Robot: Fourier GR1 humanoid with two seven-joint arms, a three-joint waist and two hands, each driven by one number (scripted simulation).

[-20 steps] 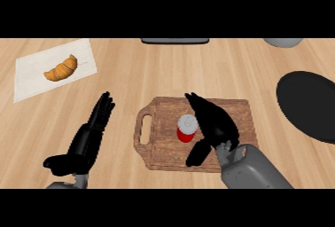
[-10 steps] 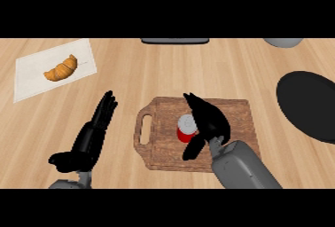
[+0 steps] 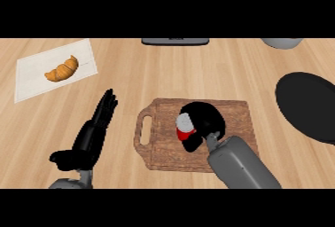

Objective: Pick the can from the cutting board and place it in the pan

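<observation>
1. Since a second ago my right hand (image 3: 204, 122) has curled its fingers round the can (image 3: 185, 127).
2. Can stands on the cutting board (image 3: 163, 146).
3. Left hand (image 3: 91, 133) hovers straight-fingered above the desk (image 3: 196, 71); pan (image 3: 307, 111) lies well right.
</observation>
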